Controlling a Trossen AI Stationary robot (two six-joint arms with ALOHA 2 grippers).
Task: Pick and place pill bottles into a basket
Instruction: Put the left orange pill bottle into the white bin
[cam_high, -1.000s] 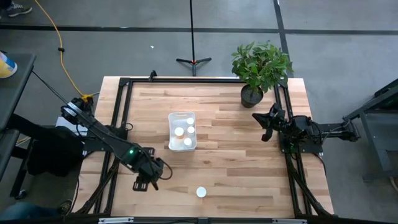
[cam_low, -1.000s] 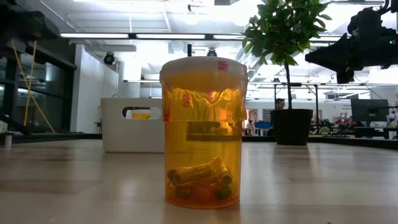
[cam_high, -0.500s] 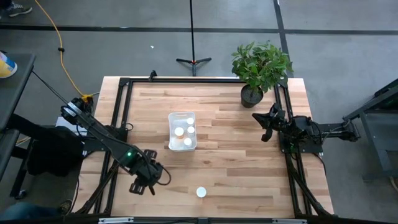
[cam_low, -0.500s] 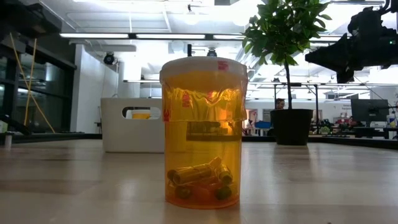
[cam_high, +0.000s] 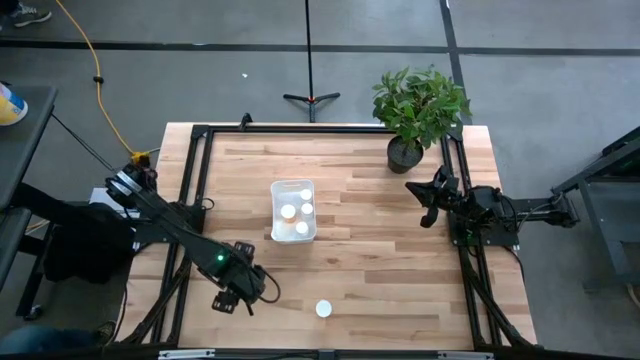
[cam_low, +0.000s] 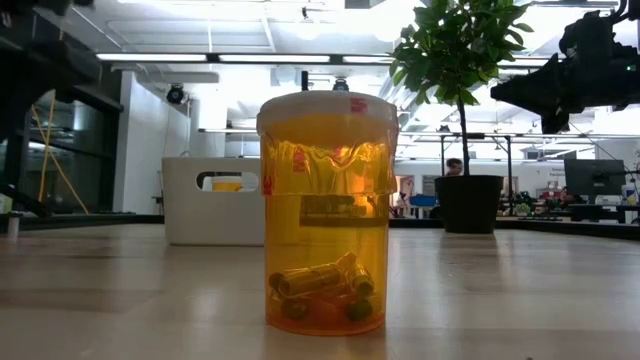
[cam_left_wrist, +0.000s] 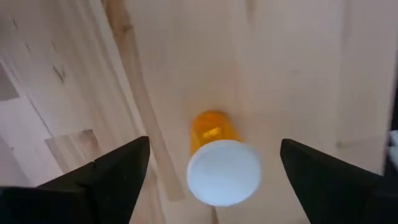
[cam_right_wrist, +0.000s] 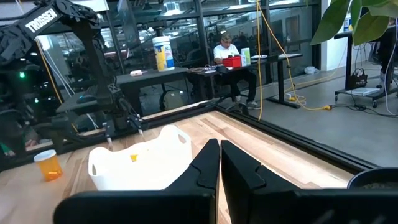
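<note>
- Left gripper (cam_high: 232, 298) hangs over the near-left part of the table (cam_high: 390, 260), its fingers (cam_left_wrist: 112, 171) spread wide; in the left wrist view one of two loose pill bottles (cam_left_wrist: 221, 163) sits in the gap between them, seen cap-first.
- Compared with the high views from a second and half a second ago, this gripper has come down slightly and turned a little, so its opening now faces the bottle (cam_high: 323, 309) standing below it, still apart from it.
- That shift reads as lining up for the pick: the bottle is not yet touched, and the next step is probably a short advance before the fingers close.
- Basket (cam_high: 293, 211) stands near the table's middle, with four white caps visible inside; it has not moved, and neither has the other loose bottle.
- Right gripper (cam_high: 428, 199) waits at the right side beside the potted plant (cam_high: 418, 110), fingers pressed together, unchanged.
- From above that other bottle is only a white disc; the low view shows it as an orange, see-through bottle (cam_low: 325, 214) with a white cap and small capsule-like contents at the bottom.
- The right wrist view gives the layout from the side: basket (cam_right_wrist: 142, 159) nearer, one loose bottle (cam_right_wrist: 48, 165) farther, apart from it.
- Alignment of bottle and fingers shows only in the left wrist view.
</note>
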